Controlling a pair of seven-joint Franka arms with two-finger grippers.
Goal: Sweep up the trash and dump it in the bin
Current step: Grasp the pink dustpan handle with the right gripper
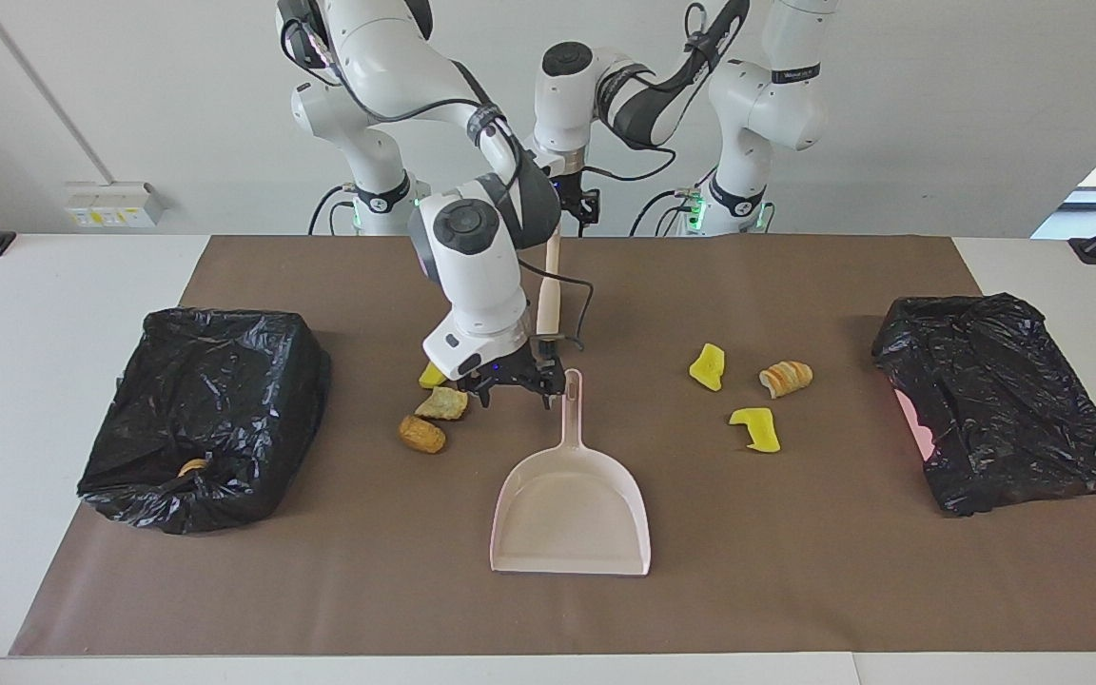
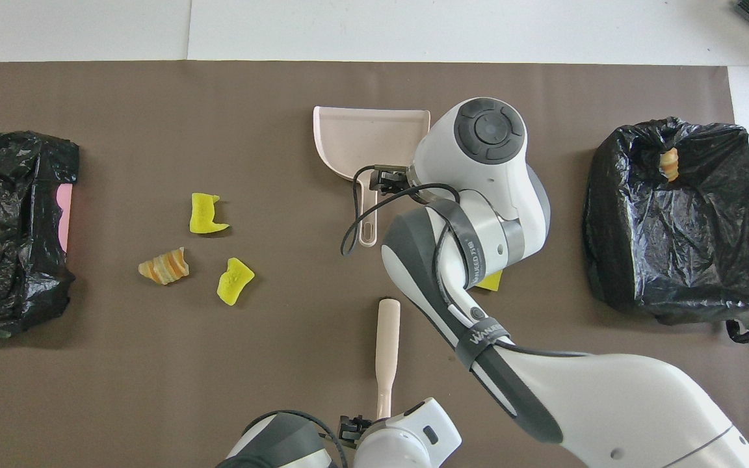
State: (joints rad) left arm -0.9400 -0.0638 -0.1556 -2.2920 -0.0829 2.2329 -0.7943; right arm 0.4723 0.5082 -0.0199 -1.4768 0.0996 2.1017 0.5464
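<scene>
The right claw (image 1: pixel 517 385) is seen low over the desk (image 1: pixel 72 276), just beside the dustpan (image 1: pixel 572 504) at its handle, with the fingers spread wide and nothing held between them. The handle lies on the side of this claw that faces the left arm's end of the desk, and the long axis of the dustpan runs straight from the robots outward, with the handle at the nearer end and the open mouth at the farther end. It is judged that the coming grasp depends on this: the claw must be brought sideways over the handle and closed across its narrow width. The left claw (image 1: pixel 575 205) is held over the nearer end of the brush (image 1: pixel 548 295), whose long axis lies in the same line as the dustpan, with its bristles toward the dustpan; the fingers appear open and empty. Of the trash, three scraps (image 1: pixel 434 414) are found beside the dustpan handle toward the right arm's end, close under the right claw, and three more scraps (image 1: pixel 748 395) lie toward the left arm's end, well apart from the handle. A bin (image 1: pixel 205 409) in a black bag stands at each end of the desk.
</scene>
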